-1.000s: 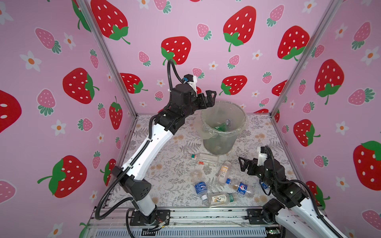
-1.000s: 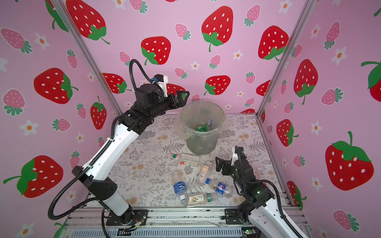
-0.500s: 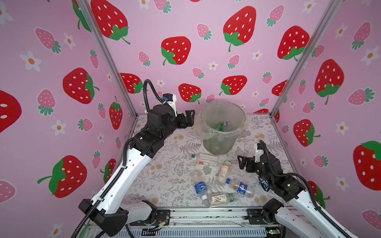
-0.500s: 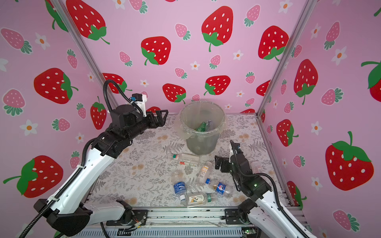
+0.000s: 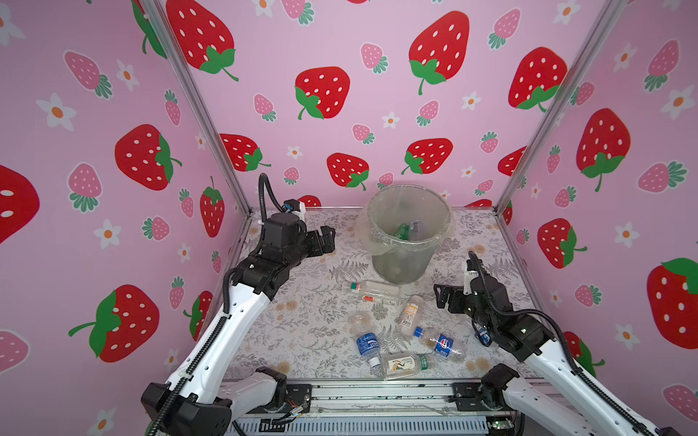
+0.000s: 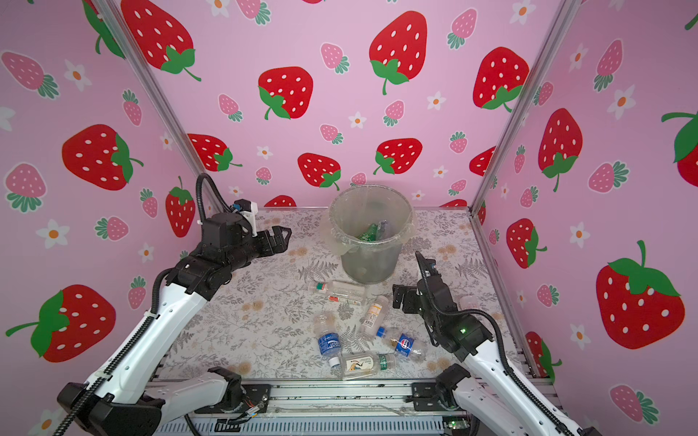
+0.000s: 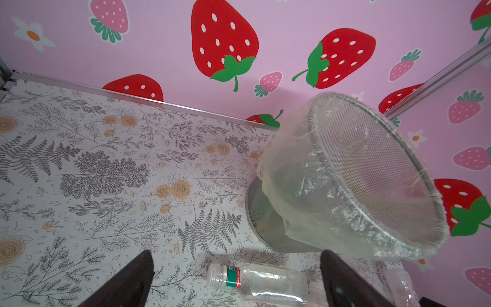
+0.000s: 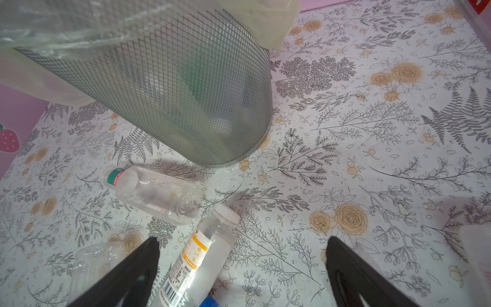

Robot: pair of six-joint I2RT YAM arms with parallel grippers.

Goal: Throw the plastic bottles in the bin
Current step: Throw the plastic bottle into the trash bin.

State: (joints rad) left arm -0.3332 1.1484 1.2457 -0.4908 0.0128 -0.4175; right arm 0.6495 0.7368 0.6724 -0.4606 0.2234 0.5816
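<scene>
The bin [image 5: 396, 264] [image 6: 368, 260], grey mesh with a clear liner, stands at the back middle with a green bottle [image 5: 402, 231] and others inside. Several plastic bottles lie in front of it: a clear one with a green-red band [image 5: 372, 290] [image 7: 255, 281] [image 8: 156, 191], an orange-labelled one [image 5: 409, 315] [image 8: 202, 255], two with blue labels [image 5: 365, 341] [image 5: 442, 343], and a white-labelled one [image 5: 404, 365]. My left gripper [image 5: 326, 238] [image 7: 236, 256] hangs open and empty left of the bin [image 7: 345, 186]. My right gripper [image 5: 442, 296] [image 8: 242, 240] is open and empty, low beside the orange-labelled bottle.
Pink strawberry walls and metal posts close in the floral table [image 5: 302, 324] on three sides. Another small blue-labelled bottle [image 5: 481, 334] lies partly under my right arm. A crushed clear bottle [image 5: 359, 321] lies among the others. The bin [image 8: 172, 93] stands just beyond the right gripper.
My left arm has swung away from above the bin, leftward and down, with its gripper open. My right arm has shifted slightly toward the bottles.
</scene>
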